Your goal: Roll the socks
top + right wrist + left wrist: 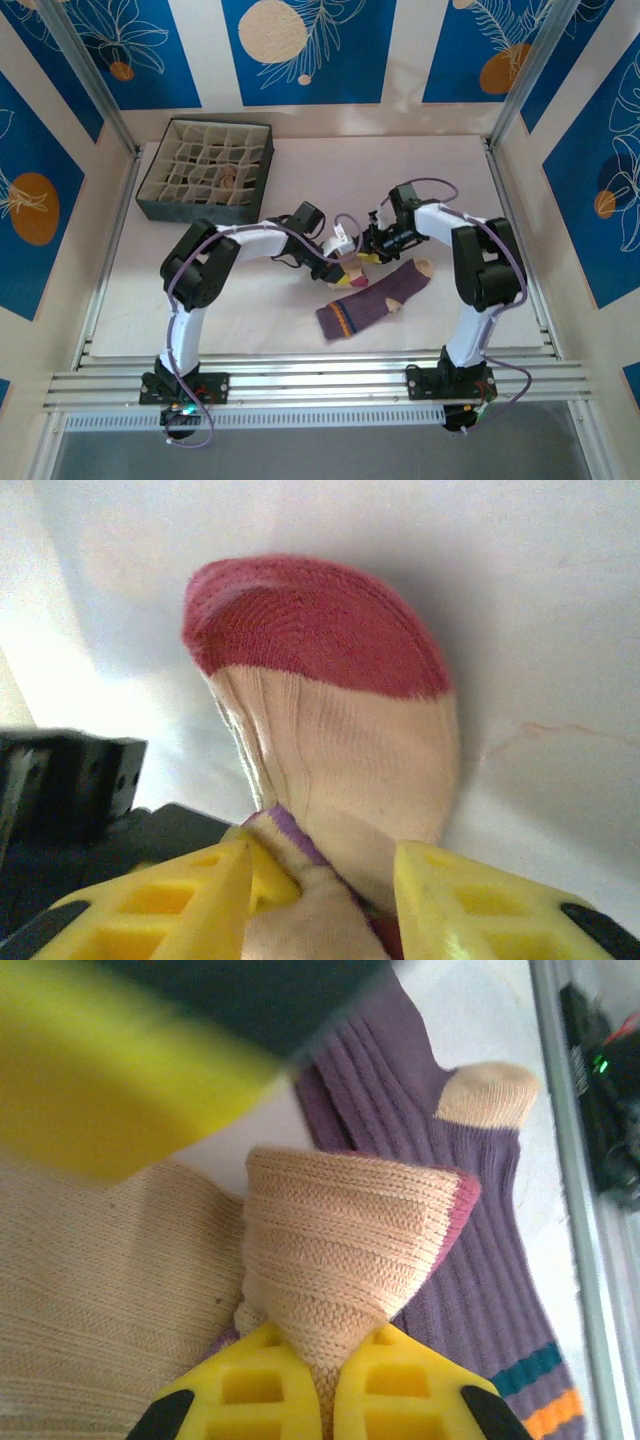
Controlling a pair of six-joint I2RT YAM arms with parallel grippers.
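Observation:
The cream sock lies mid-table between both grippers. My left gripper is shut on its ribbed cream cuff, which fans out from the yellow fingers. My right gripper is opening around the bunched foot part, and the red toe rests on the white table beyond it. In the top view the left gripper and the right gripper nearly touch. The purple ribbed sock lies flat just in front of them, its tan heel and striped cuff visible beside the cream cuff.
A dark grid-divided box stands at the back left, with a small brownish bundle in one cell. A blurred yellow finger of the right gripper hangs close over the left wrist camera. Metal rails border the table.

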